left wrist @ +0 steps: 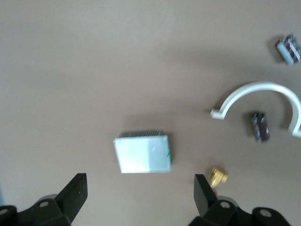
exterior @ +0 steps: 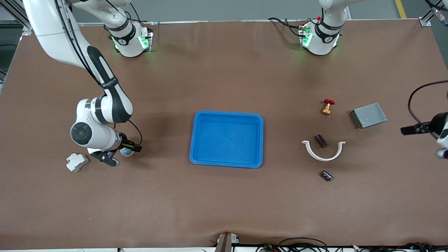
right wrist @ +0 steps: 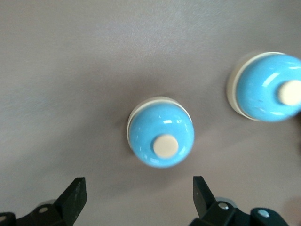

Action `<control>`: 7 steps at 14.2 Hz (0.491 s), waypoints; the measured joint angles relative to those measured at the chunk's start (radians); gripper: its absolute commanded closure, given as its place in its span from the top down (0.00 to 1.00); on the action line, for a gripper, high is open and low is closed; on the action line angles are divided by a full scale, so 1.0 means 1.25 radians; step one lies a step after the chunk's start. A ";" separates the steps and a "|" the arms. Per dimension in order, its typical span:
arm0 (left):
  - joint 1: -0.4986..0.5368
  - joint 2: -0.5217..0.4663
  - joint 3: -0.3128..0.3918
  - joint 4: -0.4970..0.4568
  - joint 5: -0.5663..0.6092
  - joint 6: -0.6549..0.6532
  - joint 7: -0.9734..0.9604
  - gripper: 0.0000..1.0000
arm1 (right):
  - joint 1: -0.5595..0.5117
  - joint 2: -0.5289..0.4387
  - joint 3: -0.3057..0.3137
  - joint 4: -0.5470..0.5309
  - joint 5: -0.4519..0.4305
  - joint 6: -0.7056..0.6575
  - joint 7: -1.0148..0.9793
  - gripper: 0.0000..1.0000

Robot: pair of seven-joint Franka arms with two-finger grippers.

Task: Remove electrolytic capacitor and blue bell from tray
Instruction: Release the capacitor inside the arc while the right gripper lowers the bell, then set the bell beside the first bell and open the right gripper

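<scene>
In the front view, a wide table (exterior: pixel 224 210) covered in matte brown sheeting is shown, with grey floor visible along its top edge, where the two white arm bases stand. A shallow blue plastic tray (exterior: pixel 226 161) with rounded corners sits at the centre. Toward the right arm's end, the right gripper (exterior: pixel 119 154) is lowered beside a blue bell (exterior: pixel 126 152), which is partly hidden by it; a pale grey angular block (exterior: pixel 77 162) lies just beside them. Toward the left arm's end lie a flat grey metal box (exterior: pixel 368 115), a small brass valve (exterior: pixel 327 106) with a red handle, a white half-ring clamp (exterior: pixel 323 151), a dark capacitor (exterior: pixel 321 140) within its curve, and a second dark capacitor (exterior: pixel 326 175) nearer the camera. The left gripper (exterior: pixel 418 128) is seen at the frame's edge, raised above the table near the metal box. In the left wrist view, the left gripper's black fingers (left wrist: pixel 75 193) are spread wide and empty above the metal box. In the right wrist view, the right gripper's fingers (right wrist: pixel 74 197) are likewise parted and empty, with two glossy domed blue bells on cream bases, each with a cream button, seen on the sheeting: one between the fingers (right wrist: pixel 161 138), the other (right wrist: pixel 267 86) beside it.
</scene>
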 measured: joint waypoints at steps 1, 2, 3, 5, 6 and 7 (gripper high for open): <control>0.004 -0.027 0.000 0.000 0.000 -0.032 0.018 1.00 | 0.005 -0.017 0.001 0.011 0.000 -0.040 0.017 1.00; 0.005 -0.049 0.000 0.000 0.000 -0.061 0.033 1.00 | 0.016 -0.033 0.002 0.026 0.001 -0.078 0.045 1.00; 0.004 -0.069 -0.002 -0.001 -0.002 -0.088 0.043 1.00 | 0.034 -0.048 0.003 0.042 0.001 -0.109 0.083 1.00; 0.003 -0.111 -0.005 -0.018 -0.027 -0.115 0.052 1.00 | 0.081 -0.077 0.004 0.066 0.001 -0.142 0.157 1.00; 0.002 -0.134 -0.006 -0.037 -0.048 -0.115 0.052 1.00 | 0.098 -0.089 0.004 0.071 0.001 -0.147 0.175 1.00; -0.003 -0.159 -0.004 -0.061 -0.066 -0.113 0.052 1.00 | 0.105 -0.098 0.004 0.073 0.001 -0.152 0.182 1.00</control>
